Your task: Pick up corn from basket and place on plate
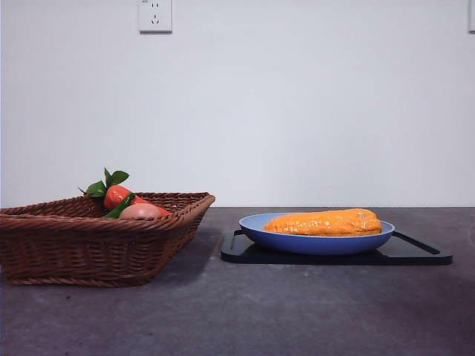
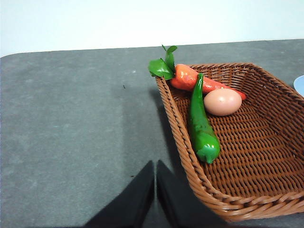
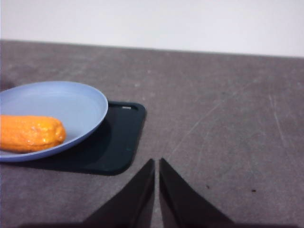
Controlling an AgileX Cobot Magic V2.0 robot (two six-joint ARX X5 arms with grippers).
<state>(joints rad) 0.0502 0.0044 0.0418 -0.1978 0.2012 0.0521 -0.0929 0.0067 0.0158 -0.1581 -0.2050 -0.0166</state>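
The orange-yellow corn [image 1: 324, 222] lies on its side in the light-blue plate [image 1: 315, 242], its blunt end also showing in the right wrist view as corn [image 3: 29, 133] on the plate [image 3: 71, 104]. The brown wicker basket [image 1: 89, 245] stands at the left; the left wrist view shows the basket [image 2: 266, 156] from above. My left gripper [image 2: 155, 167] is shut and hovers over bare table beside the basket. My right gripper [image 3: 156, 166] is shut, off to the side of the plate. Neither gripper shows in the front view.
A carrot with green leaves [image 2: 190, 78], a green pepper [image 2: 202, 128] and a pinkish egg [image 2: 222, 101] lie in the basket. The plate rests on a flat black tray [image 1: 334, 256]. A wall socket [image 1: 155, 15] is on the white wall behind.
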